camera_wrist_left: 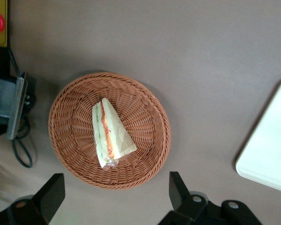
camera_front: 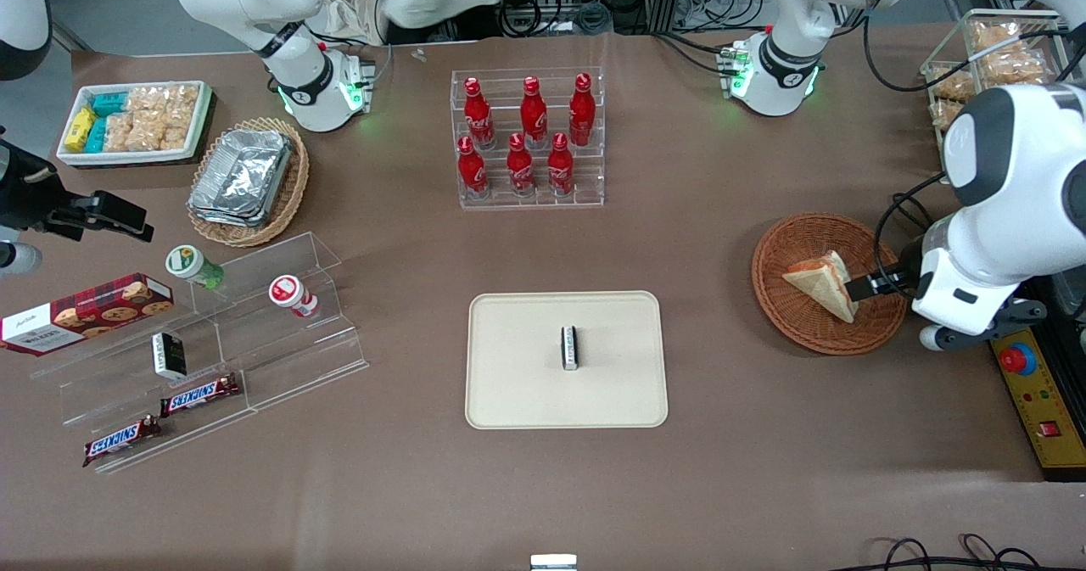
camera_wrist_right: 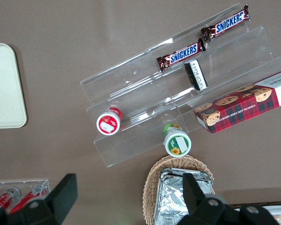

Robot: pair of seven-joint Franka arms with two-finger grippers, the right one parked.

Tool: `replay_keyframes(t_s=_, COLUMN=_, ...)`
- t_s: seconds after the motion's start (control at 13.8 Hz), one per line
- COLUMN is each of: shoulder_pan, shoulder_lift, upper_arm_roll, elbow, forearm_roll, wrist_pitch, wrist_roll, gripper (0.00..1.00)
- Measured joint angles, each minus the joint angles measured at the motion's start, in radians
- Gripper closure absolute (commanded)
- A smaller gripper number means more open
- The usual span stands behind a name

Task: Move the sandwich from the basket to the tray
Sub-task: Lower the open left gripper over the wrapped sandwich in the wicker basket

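Note:
The sandwich, a wedge of white bread with orange and green filling, lies in the round reddish-brown basket. The left wrist view shows the sandwich near the middle of the basket. My left gripper hovers above the basket's rim at the working arm's end, beside the sandwich. It is open and empty, with its fingers spread much less wide than the basket. The beige tray lies at the table's middle, toward the parked arm from the basket; one corner of the tray shows in the left wrist view.
A small black-and-white packet stands on the tray. A clear rack of red bottles stands farther from the camera than the tray. A yellow control box lies beside the basket at the table's edge.

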Motion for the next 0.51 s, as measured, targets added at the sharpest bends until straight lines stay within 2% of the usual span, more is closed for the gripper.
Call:
replay_keyframes(t_s=0.29, shoulder_pan=0.005, shoulder_lift=-0.030, upper_arm_roll=0.006, elbow=-0.225, forearm_roll=0.000, wrist_pitch=0.222, wrist_roll=-0.085, gripper=0.02)
replay_keyframes(t_s=0.51, shoulder_pan=0.029, shoulder_lift=-0.058, upper_arm_roll=0.009, elbow=-0.364, forearm_roll=0.000, wrist_pitch=0.326, wrist_roll=-0.107, gripper=0.01)
